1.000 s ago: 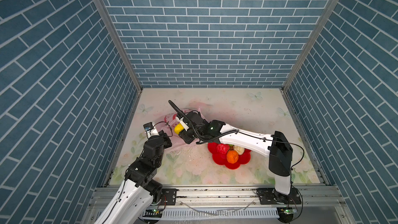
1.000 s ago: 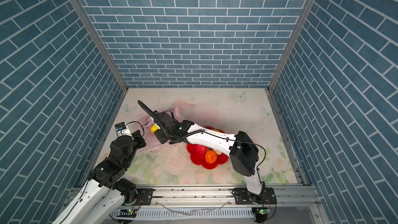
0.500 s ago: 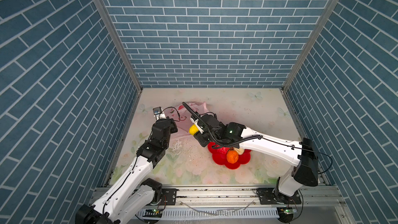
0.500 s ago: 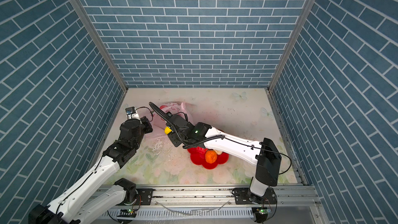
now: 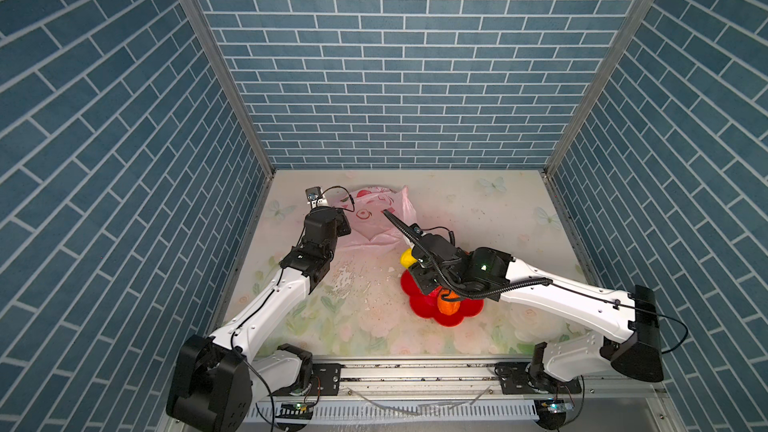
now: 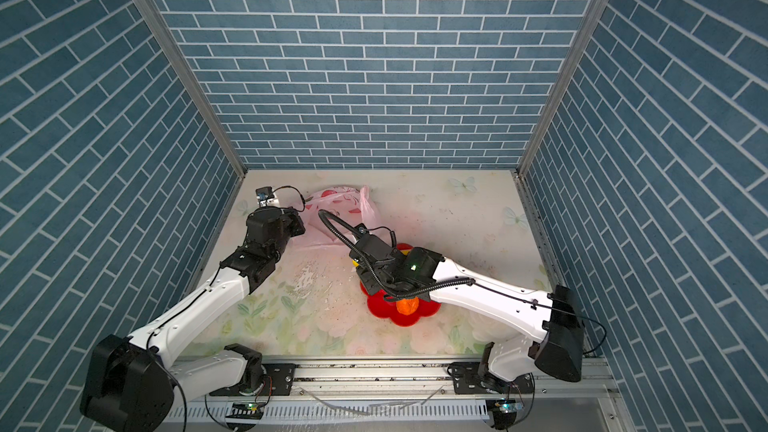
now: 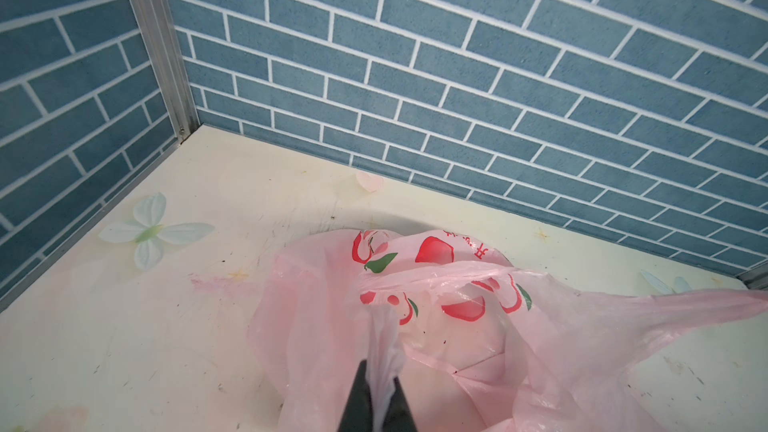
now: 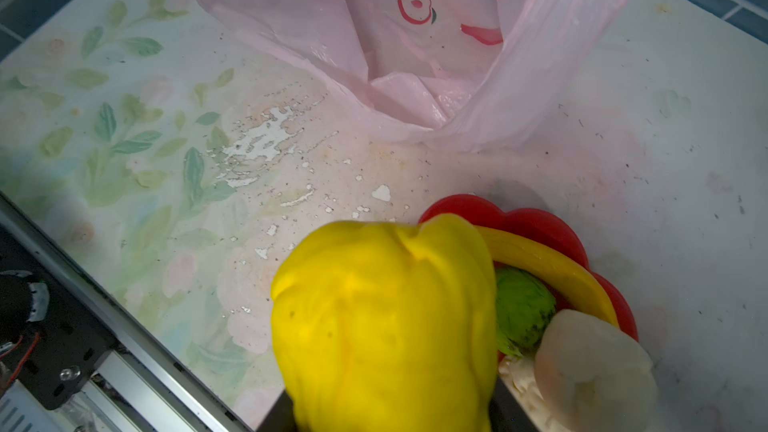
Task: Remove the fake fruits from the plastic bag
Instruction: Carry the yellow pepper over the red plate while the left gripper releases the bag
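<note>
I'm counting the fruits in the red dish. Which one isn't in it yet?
The big yellow fruit: the right end effector grips it, while the banana, green fruit, white fruit and orange fruit lie in the red dish.

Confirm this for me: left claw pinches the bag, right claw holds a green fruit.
One thing is wrong: the right claw holds a yellow fruit, not a green one, as the right wrist view shows. The green fruit lies in the dish. The left claw does pinch the bag.
</note>
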`<action>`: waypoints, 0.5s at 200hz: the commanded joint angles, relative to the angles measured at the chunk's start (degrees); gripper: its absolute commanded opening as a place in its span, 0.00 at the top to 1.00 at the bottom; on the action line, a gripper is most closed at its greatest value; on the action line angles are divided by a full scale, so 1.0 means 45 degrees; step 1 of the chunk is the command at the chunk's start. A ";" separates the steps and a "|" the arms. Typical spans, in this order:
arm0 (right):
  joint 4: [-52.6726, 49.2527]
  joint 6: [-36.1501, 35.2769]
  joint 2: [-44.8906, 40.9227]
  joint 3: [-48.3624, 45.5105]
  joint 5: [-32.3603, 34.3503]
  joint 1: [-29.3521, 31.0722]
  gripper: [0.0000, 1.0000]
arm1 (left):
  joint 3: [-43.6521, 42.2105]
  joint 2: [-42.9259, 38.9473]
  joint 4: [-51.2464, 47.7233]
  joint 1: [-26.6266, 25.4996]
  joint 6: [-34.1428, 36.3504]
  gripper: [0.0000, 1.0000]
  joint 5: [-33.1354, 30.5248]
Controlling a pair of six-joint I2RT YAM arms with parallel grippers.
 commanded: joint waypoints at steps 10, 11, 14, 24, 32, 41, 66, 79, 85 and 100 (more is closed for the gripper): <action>-0.0683 0.1204 -0.0159 -0.0720 0.0577 -0.0608 0.56 | 0.0474 0.0413 0.0819 0.0111 -0.0259 0.93 0.0616; -0.0661 0.1218 -0.0160 -0.0741 0.0549 -0.0637 0.56 | 0.0474 0.0438 0.0826 0.0107 -0.0257 0.93 0.0610; -0.0591 0.1262 -0.0176 -0.0815 0.0488 -0.0718 0.56 | 0.0494 0.0472 0.0831 0.0110 -0.0272 0.93 0.0629; -0.0370 0.1330 -0.0200 -0.0998 0.0303 -0.0982 0.56 | 0.0592 0.0571 0.0852 0.0102 -0.0257 0.93 0.0618; -0.0309 0.1373 -0.0148 -0.1090 0.0184 -0.1182 0.56 | 0.0625 0.0682 0.0871 0.0120 -0.0245 0.93 0.0608; -0.0298 0.1389 -0.0065 -0.1106 0.0079 -0.1367 0.56 | 0.0683 0.0786 0.0871 0.0121 -0.0245 0.93 0.0622; -0.0215 0.1253 0.0225 -0.1156 -0.0146 -0.1791 0.56 | 0.0672 0.0968 0.0974 0.0121 -0.0317 0.93 0.0696; -0.0089 0.1195 0.0425 -0.1197 -0.0339 -0.1955 0.56 | 0.0699 0.1025 0.0996 0.0121 -0.0382 0.93 0.0758; -0.0030 0.1175 0.0542 -0.1205 -0.0431 -0.1986 0.56 | 0.0675 0.1045 0.0985 0.0121 -0.0424 0.93 0.0794; 0.0005 0.1174 0.0886 -0.1208 -0.0639 -0.2118 0.56 | 0.0631 0.0990 0.0987 0.0122 -0.0501 0.93 0.0872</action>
